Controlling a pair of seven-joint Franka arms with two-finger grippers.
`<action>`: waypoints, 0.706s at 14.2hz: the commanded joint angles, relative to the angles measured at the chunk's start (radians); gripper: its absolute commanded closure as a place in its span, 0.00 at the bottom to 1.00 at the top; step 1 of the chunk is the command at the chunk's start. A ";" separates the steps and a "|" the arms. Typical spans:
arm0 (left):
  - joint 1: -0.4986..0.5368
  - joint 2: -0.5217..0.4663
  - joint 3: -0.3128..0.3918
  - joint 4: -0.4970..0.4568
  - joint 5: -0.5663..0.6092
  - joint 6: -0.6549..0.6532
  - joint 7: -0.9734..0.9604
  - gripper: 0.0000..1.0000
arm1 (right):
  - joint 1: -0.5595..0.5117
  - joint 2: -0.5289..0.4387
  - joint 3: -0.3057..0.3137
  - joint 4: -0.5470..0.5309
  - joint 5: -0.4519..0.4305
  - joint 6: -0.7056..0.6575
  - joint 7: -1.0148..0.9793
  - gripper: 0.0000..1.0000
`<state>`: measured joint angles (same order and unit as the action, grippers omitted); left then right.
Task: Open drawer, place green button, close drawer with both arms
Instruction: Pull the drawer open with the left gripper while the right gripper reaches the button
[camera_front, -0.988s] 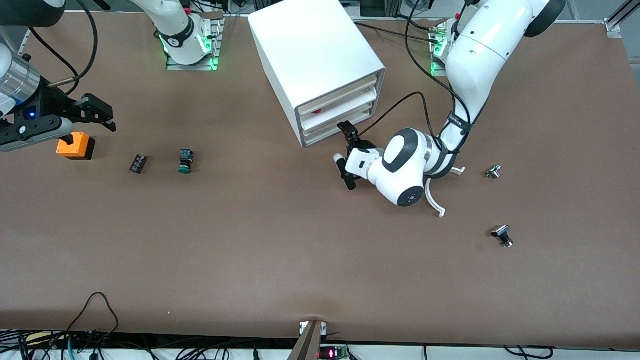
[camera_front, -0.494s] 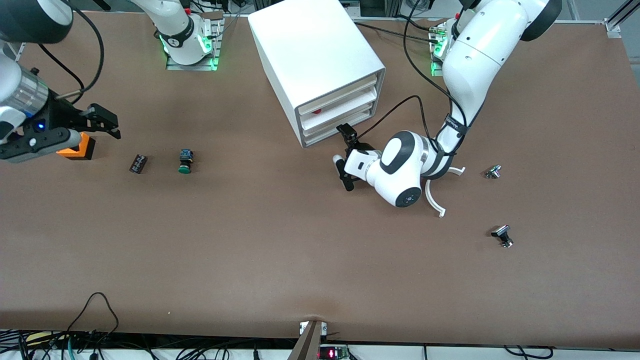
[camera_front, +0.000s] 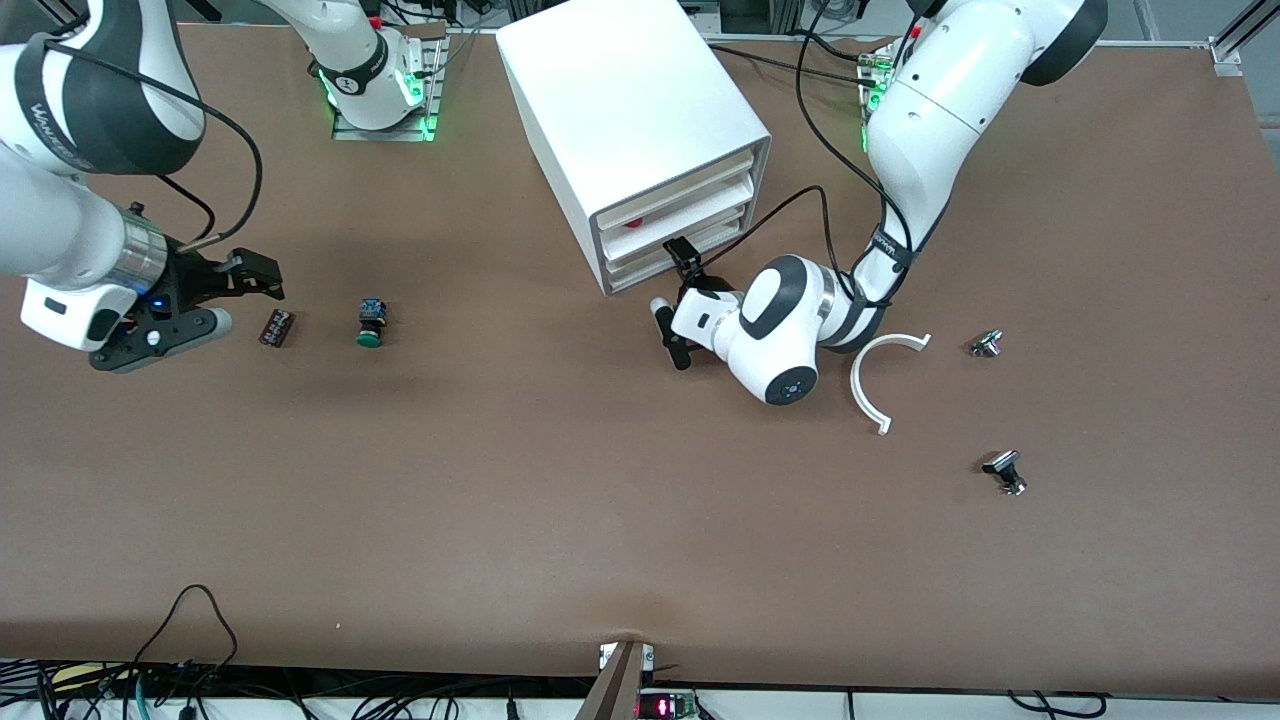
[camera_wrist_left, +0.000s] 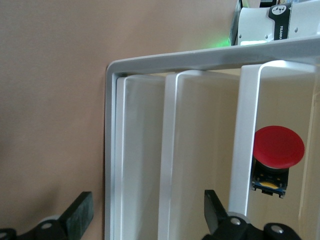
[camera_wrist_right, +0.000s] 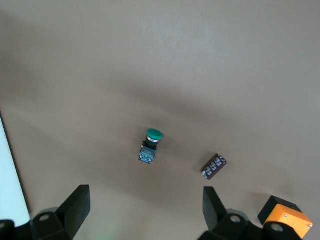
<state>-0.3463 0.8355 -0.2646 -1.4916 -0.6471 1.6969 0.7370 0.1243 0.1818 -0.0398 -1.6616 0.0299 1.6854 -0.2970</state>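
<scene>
front view: the left gripper is seen spread wide and empty right in front of the cabinet, level with the closed bottom drawer. the right gripper is held open over the table, nothing in it, near a small black part. the button is lying on the table, toward the right arm's end.

left wrist view: a red button is seen in an upper drawer.

right wrist view: the green-capped button is framed between open fingers, with an orange cube close by.

A high front camera looks down across the brown bench toward both bases. The left wrist camera sits close before the white box-shaped cabinet — the right wrist camera looks down on small parts on the bench, shared with the front view.
</scene>
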 joint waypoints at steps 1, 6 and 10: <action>-0.028 0.007 0.007 0.005 -0.020 0.012 0.024 0.03 | 0.012 0.016 0.000 -0.045 -0.010 0.035 0.005 0.00; -0.057 0.005 0.007 -0.029 -0.022 0.073 0.024 0.11 | 0.020 0.019 0.000 -0.294 -0.008 0.354 0.093 0.00; -0.065 0.005 0.007 -0.029 -0.022 0.076 0.024 0.29 | 0.034 0.021 0.001 -0.502 -0.007 0.620 0.150 0.00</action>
<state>-0.4039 0.8461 -0.2645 -1.5115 -0.6471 1.7633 0.7371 0.1483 0.2342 -0.0395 -2.0575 0.0299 2.2061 -0.1878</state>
